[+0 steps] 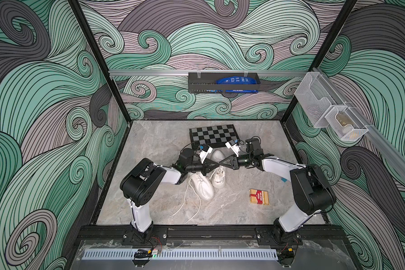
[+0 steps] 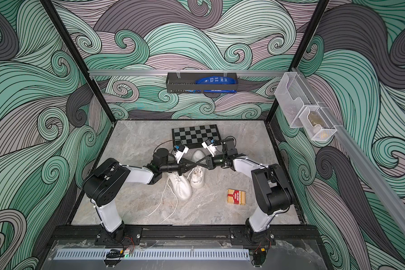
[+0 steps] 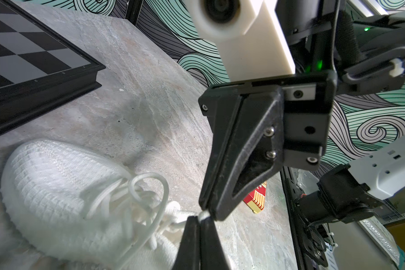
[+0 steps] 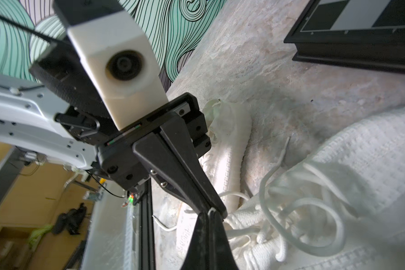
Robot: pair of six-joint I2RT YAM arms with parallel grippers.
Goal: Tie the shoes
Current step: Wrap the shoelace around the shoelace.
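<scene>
The far shoe [image 1: 218,156] stands upright on the worktop [image 1: 154,152], its long axis running from the chessboard [image 1: 213,135] at the toe back toward the arm bases at the heel. The near shoe [image 1: 204,188] is seen touching it on the left arm's side, with loose laces [image 1: 185,202] trailed over the worktop.

The left gripper [image 1: 216,166] and the right gripper [image 1: 222,164] are met tip to tip just above the laced middle of the far shoe. Both sets of jaws are pressed together. A short bit of white lace [image 3: 204,214] is shown pinched where the tips meet, and it is seen again in the right wrist view as a small white arc. Each pair of jaws is judged to be clamped on it, though which strand is held cannot be told.

The line through the two grippers is laid across the shoe, crosswise to its long axis. From the tips, the lace is led down to the slack loops [image 3: 147,187] on the tongue. Neither arm is nearer than the other. If the bow is to be drawn tight, each gripper would be pulled out to its own side, along that crosswise line and away from the shoe.
</scene>
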